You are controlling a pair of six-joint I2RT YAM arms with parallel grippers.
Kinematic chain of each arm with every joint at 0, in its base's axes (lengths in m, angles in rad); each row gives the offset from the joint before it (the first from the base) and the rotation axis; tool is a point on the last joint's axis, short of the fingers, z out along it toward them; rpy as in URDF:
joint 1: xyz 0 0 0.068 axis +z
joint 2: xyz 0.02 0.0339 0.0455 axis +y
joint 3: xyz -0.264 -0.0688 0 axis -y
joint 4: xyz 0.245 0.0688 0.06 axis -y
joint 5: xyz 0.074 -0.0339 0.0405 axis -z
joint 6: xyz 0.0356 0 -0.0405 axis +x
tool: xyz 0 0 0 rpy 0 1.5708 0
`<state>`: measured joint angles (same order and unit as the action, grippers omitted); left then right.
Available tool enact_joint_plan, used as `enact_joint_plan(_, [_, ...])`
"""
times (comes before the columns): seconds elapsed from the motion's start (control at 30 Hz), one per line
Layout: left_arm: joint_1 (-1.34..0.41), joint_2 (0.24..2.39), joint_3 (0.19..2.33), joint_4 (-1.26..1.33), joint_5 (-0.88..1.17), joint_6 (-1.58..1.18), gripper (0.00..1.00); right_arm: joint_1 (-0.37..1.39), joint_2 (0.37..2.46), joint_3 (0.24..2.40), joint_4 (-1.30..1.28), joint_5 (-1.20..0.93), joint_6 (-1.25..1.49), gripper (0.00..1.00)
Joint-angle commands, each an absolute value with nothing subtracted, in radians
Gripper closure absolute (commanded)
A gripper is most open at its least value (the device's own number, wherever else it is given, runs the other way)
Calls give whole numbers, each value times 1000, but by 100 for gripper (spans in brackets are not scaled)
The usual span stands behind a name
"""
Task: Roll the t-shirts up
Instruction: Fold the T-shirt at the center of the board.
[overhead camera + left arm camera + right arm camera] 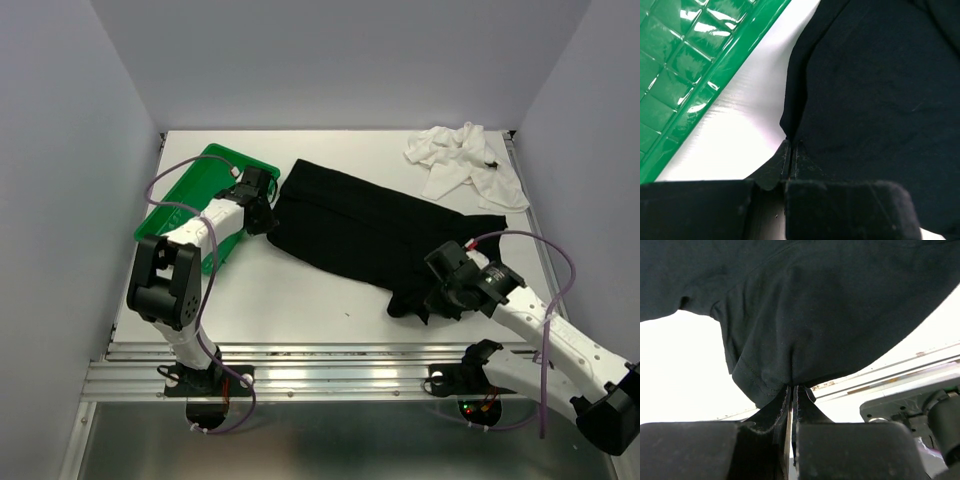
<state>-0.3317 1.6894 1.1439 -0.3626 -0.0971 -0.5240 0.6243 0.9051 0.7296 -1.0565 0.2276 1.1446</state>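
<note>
Just beside the green tray [185, 205], your left end effector [790, 150] is clamped on a thin edge of the black t-shirt [360, 225], which lies spread across the middle of the desk [300, 300]. A hard pull could slip the edge free or drag cloth onto the tray. Your right end effector [792, 390] pinches the near right hem, bunched there; uneven pulling would twist the shirt. The white t-shirt [465, 160] lies crumpled at the far right corner.
</note>
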Motion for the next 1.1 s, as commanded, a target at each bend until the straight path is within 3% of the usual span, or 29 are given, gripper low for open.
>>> enact_joint_plan(0.0, [-328,1631,1204,-379,-95,-511,100,627,882,824,-1143,310,1146,99])
enact_joint_plan(0.23, [-328,1611,1221,-417,-89,-499,100,627,877,928,-1259,414,1173,99])
enact_joint_plan(0.7, [-331,1376,908,-405,-55,-535,100,627,850,899,-1293,344,1141,99])
enact_joint_plan(1.07, [-331,1463,1026,-425,-78,-512,100,627,917,1028,-1364,532,1164,99])
